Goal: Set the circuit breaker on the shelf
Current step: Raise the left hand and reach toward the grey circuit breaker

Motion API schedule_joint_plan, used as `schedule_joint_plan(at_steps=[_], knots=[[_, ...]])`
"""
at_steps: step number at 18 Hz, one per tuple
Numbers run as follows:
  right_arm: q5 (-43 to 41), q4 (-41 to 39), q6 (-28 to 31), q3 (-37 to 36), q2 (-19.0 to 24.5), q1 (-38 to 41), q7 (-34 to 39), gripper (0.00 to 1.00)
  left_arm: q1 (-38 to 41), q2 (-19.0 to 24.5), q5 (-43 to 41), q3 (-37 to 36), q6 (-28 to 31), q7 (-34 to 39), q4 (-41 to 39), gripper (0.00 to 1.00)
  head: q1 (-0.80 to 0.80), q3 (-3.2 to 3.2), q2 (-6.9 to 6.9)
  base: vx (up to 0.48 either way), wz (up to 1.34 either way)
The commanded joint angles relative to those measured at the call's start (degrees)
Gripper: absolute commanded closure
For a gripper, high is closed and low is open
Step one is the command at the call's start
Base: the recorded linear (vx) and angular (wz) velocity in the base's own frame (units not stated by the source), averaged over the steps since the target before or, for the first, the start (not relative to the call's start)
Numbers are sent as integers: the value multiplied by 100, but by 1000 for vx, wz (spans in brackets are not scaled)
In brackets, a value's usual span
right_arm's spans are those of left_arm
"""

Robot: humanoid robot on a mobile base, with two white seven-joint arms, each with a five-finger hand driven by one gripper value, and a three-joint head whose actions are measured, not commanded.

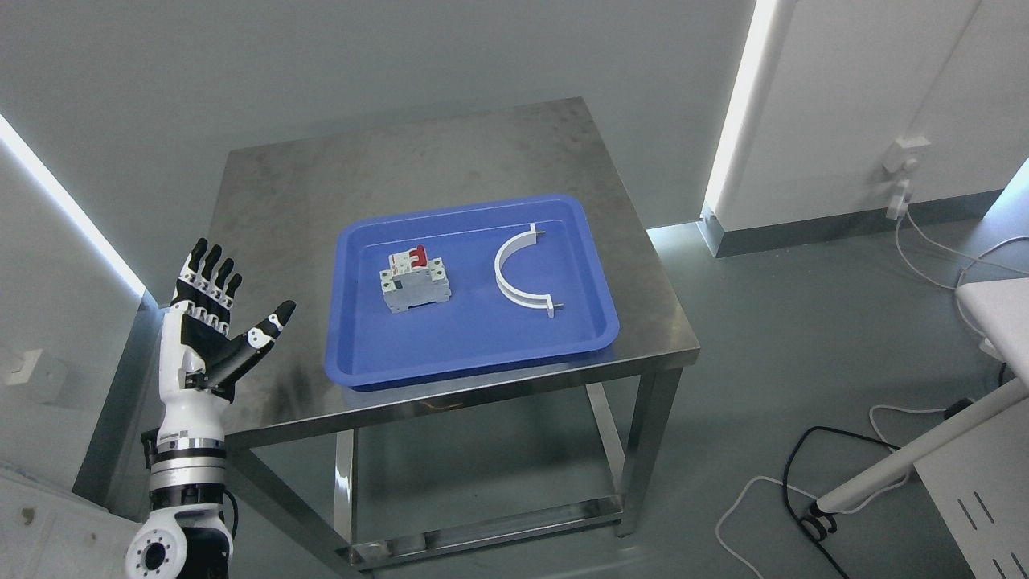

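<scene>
1. A square, brushed stainless-steel table (321, 185) with metal legs stands on a grey floor against a pale wall.
2. A shallow rectangular blue plastic tray (474, 346) rests on the tabletop, toward its front edge.
3. The white circuit breaker with a red switch lever (415, 281) lies inside the tray, in its left half, apart from the tray walls.
4. A white curved plastic half-ring clamp (520, 272) lies in the tray's right half, well apart from the breaker.
5. The robot's left hand (211, 322), white with black fingers (211, 269), is raised at the table's left front corner, clear of the tray, palm open; the four fingers point upward side by side and the thumb sticks out toward the tray, holding nothing.
6. White and black cables (804, 474) trail over the floor at the right.
</scene>
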Motion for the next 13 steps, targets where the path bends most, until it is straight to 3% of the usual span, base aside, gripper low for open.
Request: schedule_joint_plan(at_steps=[1,7,9,11,13], knots=[[2,-7,-158,0,-100,97,-1,0,-10,148,0,163,34,-15,-12,0,0,0,0,44,1],[2,2,-158,0,-100,97,-1,0,-132,429,-1,49,34,-305,5,0,0,0,0,12,0],[2,2,-158,0,-100,97,-1,0,-430,753,-105,-135,61,-410,14,0,0,0,0,0,0],[2,2,-158,0,-100,97,-1,0,-633,1209,-455,-599,61,-891,49,0,0,0,0,0,0],[2,2,-158,0,-100,97,-1,0,-922,1361,-921,-934,61,-1663,84,0,0,0,0,0,0]])
